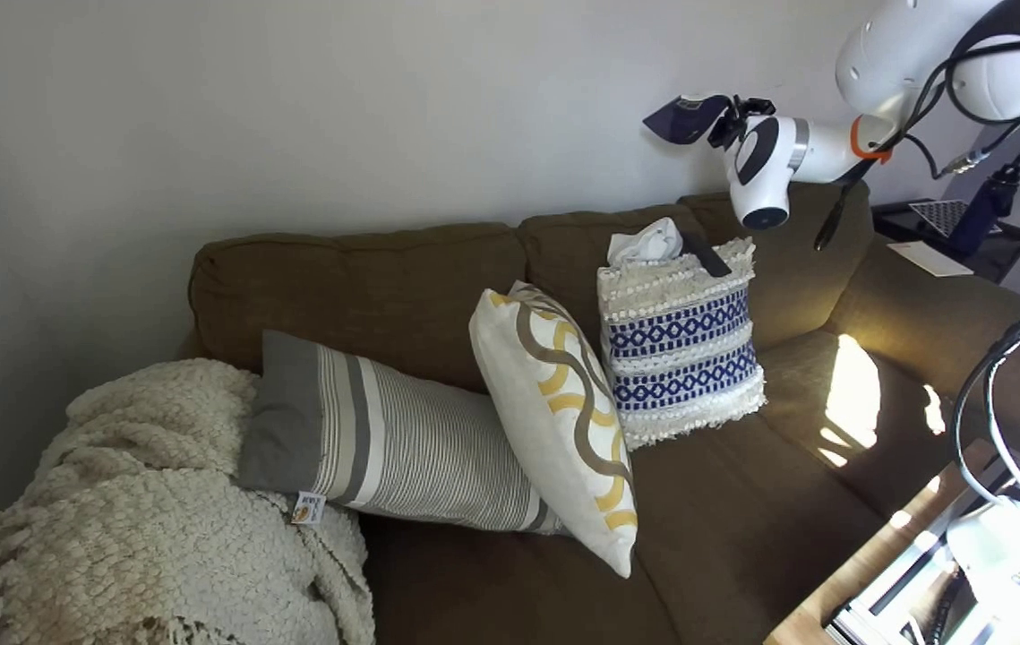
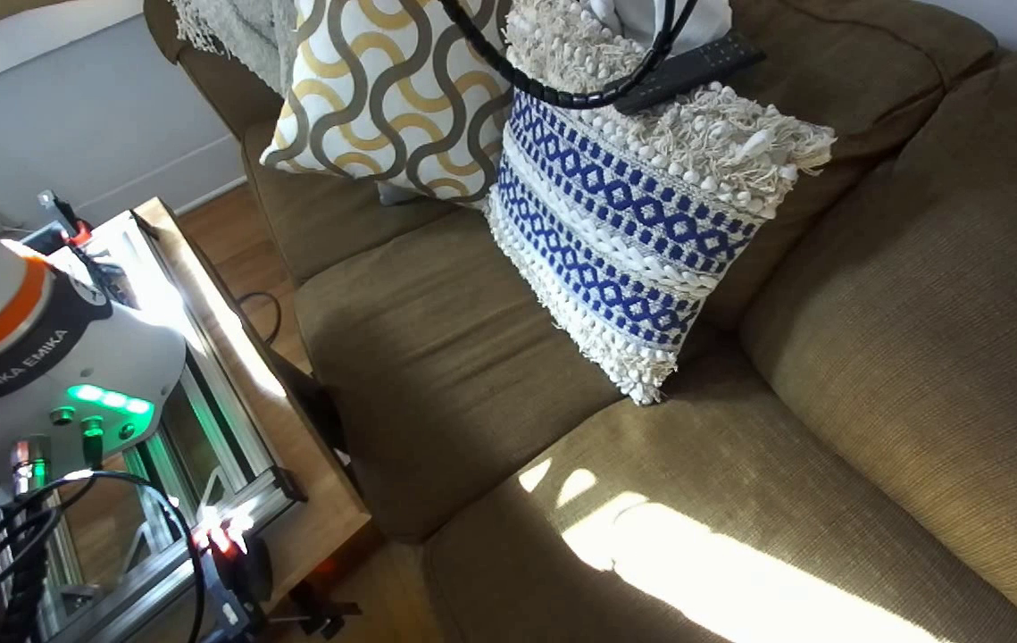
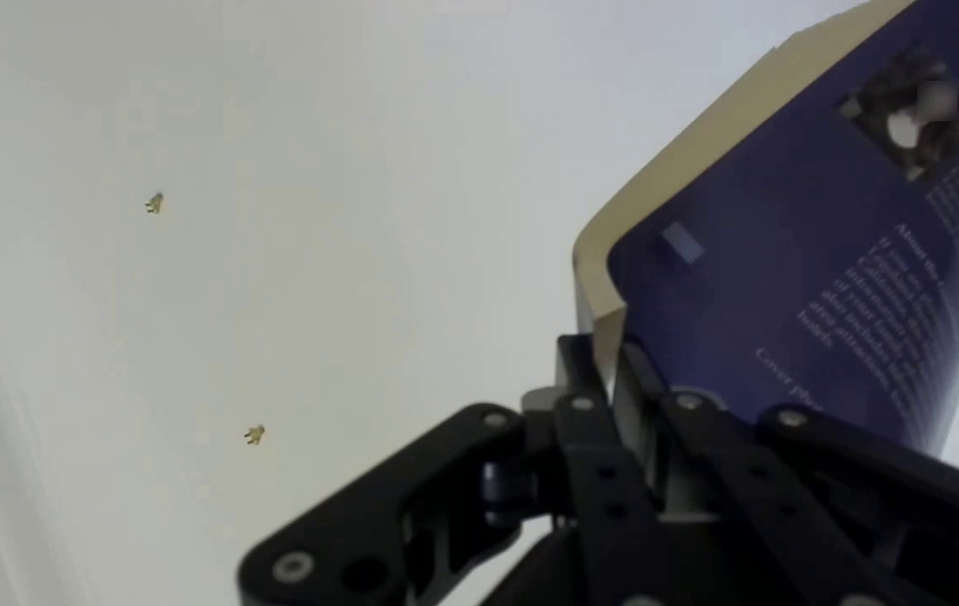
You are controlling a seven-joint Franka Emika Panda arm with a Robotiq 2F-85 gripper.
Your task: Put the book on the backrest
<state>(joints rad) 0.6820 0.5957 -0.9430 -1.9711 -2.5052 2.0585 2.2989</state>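
The book (image 1: 684,119) has a dark blue cover; in the wrist view its back cover (image 3: 782,278) with whitish print and a small photo shows, bent into a curve. My gripper (image 1: 726,115) is shut on one edge of it; the fingertips (image 3: 608,362) pinch the book from both sides in the wrist view. It is held in the air in front of the wall, above the right part of the sofa. The brown backrest (image 1: 366,282) runs below, apart from the book; part of it shows in an exterior view (image 2: 954,196). Gripper and book are out of that view.
The wall (image 1: 384,116) rises behind the sofa. A blue-and-white cushion (image 1: 680,345) leans on the backrest, with a dark remote (image 1: 707,254) and white cloth (image 1: 648,242) at its top. A yellow-patterned cushion (image 1: 563,421), striped cushion (image 1: 429,448) and knitted throw (image 1: 160,502) lie left.
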